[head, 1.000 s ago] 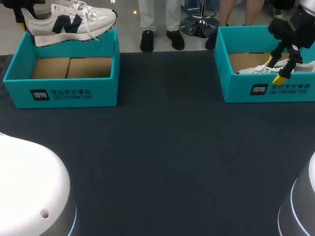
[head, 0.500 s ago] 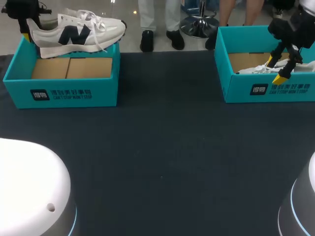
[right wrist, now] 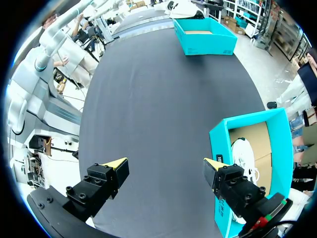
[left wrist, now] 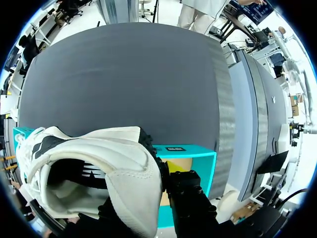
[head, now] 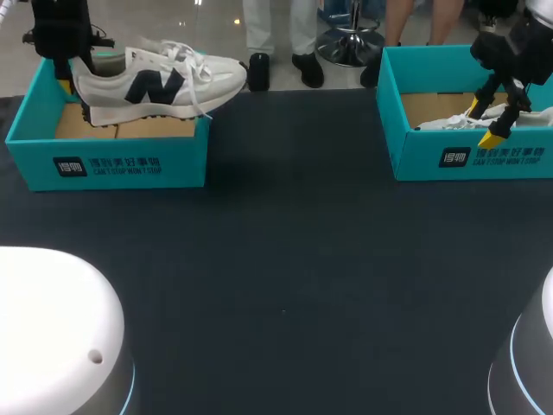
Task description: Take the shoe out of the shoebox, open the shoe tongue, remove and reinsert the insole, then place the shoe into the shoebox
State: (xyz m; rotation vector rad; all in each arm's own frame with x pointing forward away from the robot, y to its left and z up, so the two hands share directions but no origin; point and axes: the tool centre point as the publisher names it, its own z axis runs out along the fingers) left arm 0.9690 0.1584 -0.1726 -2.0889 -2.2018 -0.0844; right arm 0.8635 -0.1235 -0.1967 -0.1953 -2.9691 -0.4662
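A white shoe [head: 160, 82] with a dark side mark hangs over the left teal shoebox [head: 108, 160], its toe past the box's right wall. My left gripper [head: 67, 85] is shut on the shoe's heel. In the left wrist view the shoe [left wrist: 99, 168] fills the space at my left gripper [left wrist: 148, 198], heel collar between the fingers, with the shoebox [left wrist: 190, 151] below. My right gripper [head: 484, 123] stands open over the right shoebox [head: 467, 160]. In its own view the right gripper [right wrist: 166, 163] holds nothing.
The right shoebox [right wrist: 223, 148] holds another white shoe [head: 449, 123], which the right wrist view shows beside the right finger [right wrist: 241, 158]. The dark tabletop [head: 285, 259] lies between the two boxes. White arm bases [head: 52, 337] stand at the near corners.
My left gripper has carried the shoe to the right, its toe now past the box's right wall. The right arm has not moved.
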